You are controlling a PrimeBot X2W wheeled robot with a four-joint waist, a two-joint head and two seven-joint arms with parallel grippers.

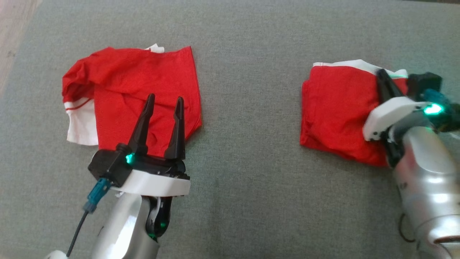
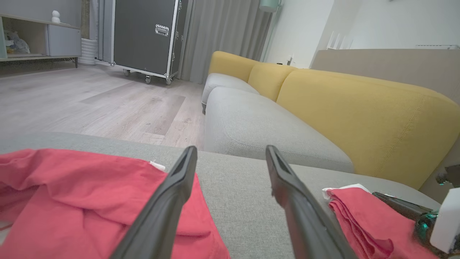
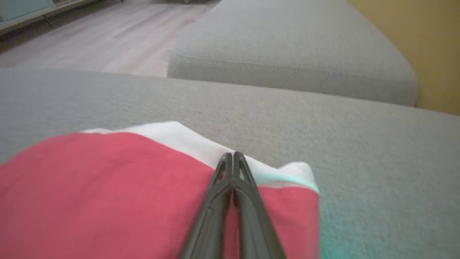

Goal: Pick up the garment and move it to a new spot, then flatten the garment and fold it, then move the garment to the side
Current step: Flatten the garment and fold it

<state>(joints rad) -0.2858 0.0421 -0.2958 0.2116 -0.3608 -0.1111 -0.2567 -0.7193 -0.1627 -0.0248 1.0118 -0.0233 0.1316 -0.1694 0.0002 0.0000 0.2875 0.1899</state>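
Nearest me, my left gripper [image 1: 165, 97] hung with its two dark fingers held apart above the rumpled red cloth garment with white trim [image 1: 143, 75], which lay on the grey woven cushion [image 1: 251, 108]. Well to its right sat a folded red-and-white garment [image 1: 337, 104]. My right gripper [image 3: 233, 154] was pinched together, tips on its white band. Beyond, I saw a mustard-yellow sofa back [image 2: 359, 108].
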